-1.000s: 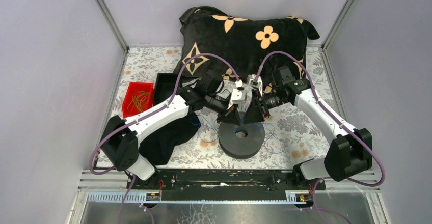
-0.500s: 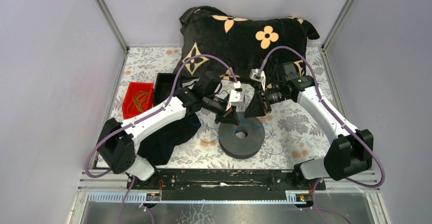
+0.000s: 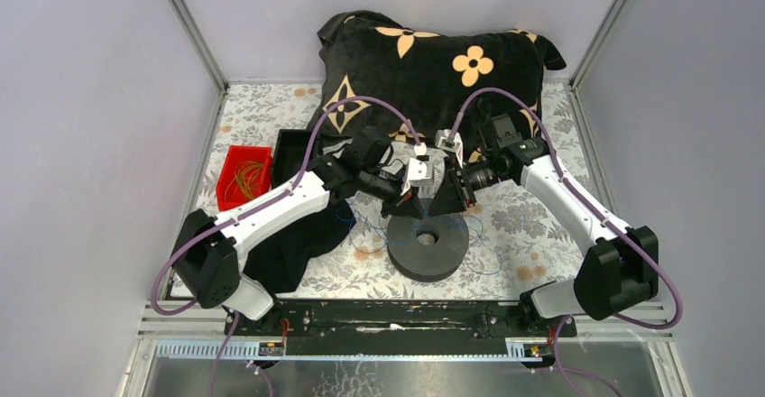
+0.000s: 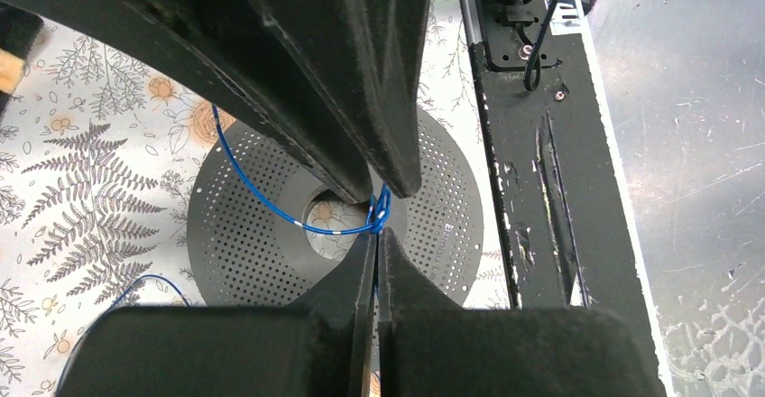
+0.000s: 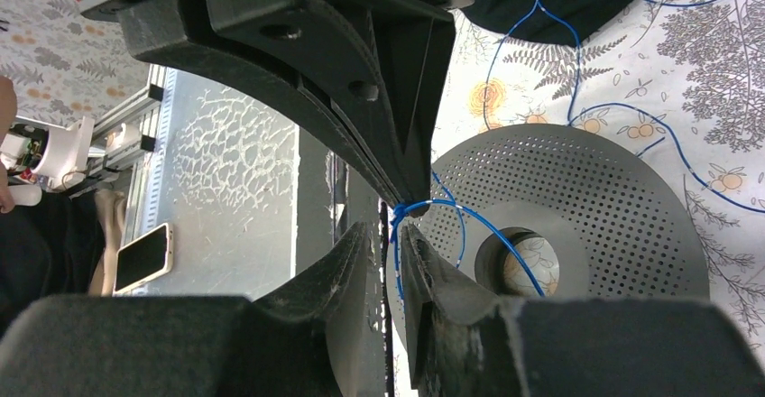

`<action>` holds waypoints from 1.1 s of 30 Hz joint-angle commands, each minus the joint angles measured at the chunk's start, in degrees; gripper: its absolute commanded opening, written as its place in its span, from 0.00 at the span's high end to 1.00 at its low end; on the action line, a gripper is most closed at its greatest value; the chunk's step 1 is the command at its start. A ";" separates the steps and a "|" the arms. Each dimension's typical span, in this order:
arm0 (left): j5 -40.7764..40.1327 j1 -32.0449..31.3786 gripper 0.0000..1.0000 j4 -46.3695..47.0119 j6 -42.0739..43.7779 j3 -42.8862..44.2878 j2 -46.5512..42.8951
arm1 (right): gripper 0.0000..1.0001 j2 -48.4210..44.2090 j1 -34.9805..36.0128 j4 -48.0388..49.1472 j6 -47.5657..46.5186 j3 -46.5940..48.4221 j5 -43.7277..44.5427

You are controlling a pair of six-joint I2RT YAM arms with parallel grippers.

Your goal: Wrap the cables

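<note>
Left jaws clamped on cables (image 4: 380, 215) above spool (image 4: 230, 235); right jaws narrowly apart around them. Strands loose on counter (image 3: 528, 221); wrapping judged barely begun.

Two grippers, the left gripper (image 3: 410, 204) and the right gripper (image 3: 436, 206), are hovering over one black spool (image 3: 444, 254). One flowered pillow (image 3: 433, 63) is lying at twelve o'clock; one red bin (image 3: 257, 152) and one black tray (image 3: 289, 135) are sitting at ten o'clock. One black cloth (image 3: 298, 244) is lying at eight. The blue cables (image 4: 379, 215) are tangling too finely to count.
</note>
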 commanded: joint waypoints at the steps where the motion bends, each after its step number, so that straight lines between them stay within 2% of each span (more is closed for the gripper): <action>1: -1.31 -0.31 1.00 2.66 0.09 0.76 -0.17 | 0.73 0.25 0.98 0.18 -0.31 -0.52 -0.80; 20: -1.64 -0.31 1.00 2.66 -0.03 0.69 0.46 | 0.80 1.53 1.58 2.57 1.73 -0.77 -0.21; 26: -1.40 -0.31 1.00 2.67 0.16 0.13 0.37 | 0.73 1.28 1.51 4.65 4.63 0.21 3.01; 33: -2.52 -0.25 1.00 2.66 0.23 -0.68 -0.21 | 0.70 0.73 1.13 2.05 4.40 3.17 6.72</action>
